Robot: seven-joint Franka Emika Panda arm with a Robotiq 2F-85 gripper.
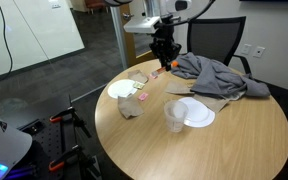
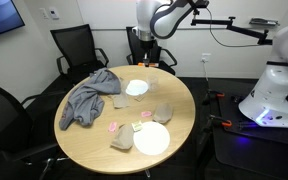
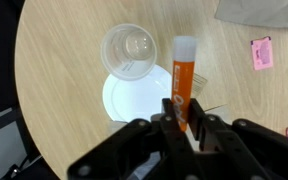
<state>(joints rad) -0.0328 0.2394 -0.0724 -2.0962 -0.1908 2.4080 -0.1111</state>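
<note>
round wooden table [image 1: 234, 140] in an office room, with a grey cloth [image 1: 216, 76] heaped on it. the gripper [image 3: 184, 118] is clamped tight on an orange tube [image 3: 183, 75] with a white cap, held clear above the tabletop. in the wrist view a clear plastic cup [image 3: 131, 50] and a white plate [image 3: 124, 102] lie beneath it.

Grey cloth [image 1: 216, 75], clear cup [image 3: 130, 50], white plate [image 3: 124, 102]

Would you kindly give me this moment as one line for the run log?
gripper: shut on orange tube | white plate: under tube in wrist view | clear cup: beside tube, untouched
</note>
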